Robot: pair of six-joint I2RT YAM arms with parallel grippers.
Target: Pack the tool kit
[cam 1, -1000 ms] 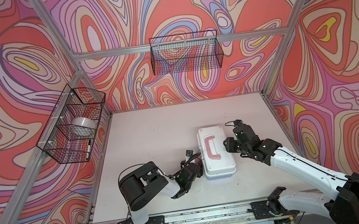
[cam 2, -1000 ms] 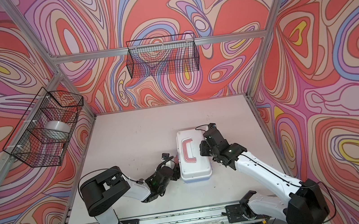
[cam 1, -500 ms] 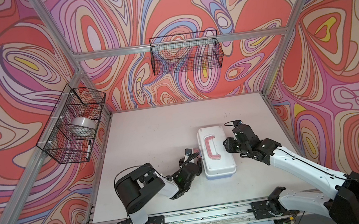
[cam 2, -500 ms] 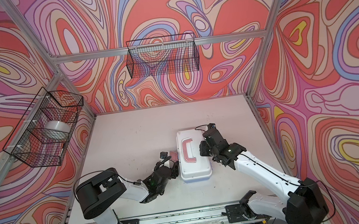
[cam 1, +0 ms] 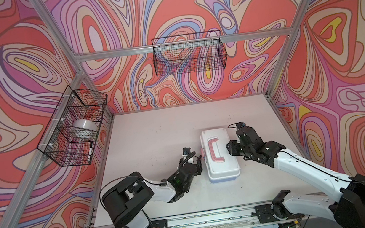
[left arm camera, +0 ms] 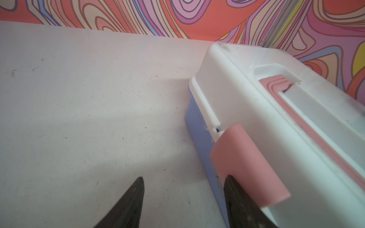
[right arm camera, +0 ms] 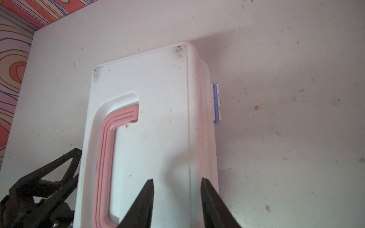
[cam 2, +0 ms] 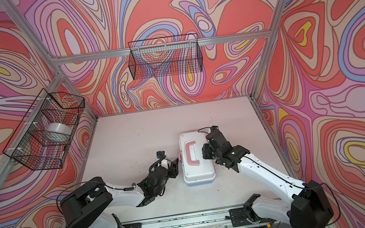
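Observation:
The tool kit point(cam 1: 221, 159) point(cam 2: 198, 165) is a white box lying shut on the table, with a pink handle point(right arm camera: 104, 158) flat in its lid. Its pink latch point(left arm camera: 246, 163) is on the side facing my left arm. My left gripper point(left arm camera: 183, 177) point(cam 1: 198, 162) stands open beside that side. One fingertip point(left arm camera: 229, 183) lies against the latch's lower edge, and the other is over bare table. My right gripper point(right arm camera: 177, 179) point(cam 1: 229, 148) hovers open over the lid's opposite long edge, holding nothing. The box's contents are hidden.
A black wire basket point(cam 1: 73, 126) on the left wall holds a tape roll point(cam 1: 83, 126) and a marker point(cam 1: 90, 151). A second wire basket point(cam 1: 189, 53) hangs on the back wall. A blue hinge point(right arm camera: 216, 103) sticks out from the box's far side. A metal rail point(cam 1: 202, 217) runs along the front.
My left jaws have narrowed somewhat, and the left arm's shoulder has swung slightly. The right arm and the box have hardly moved.

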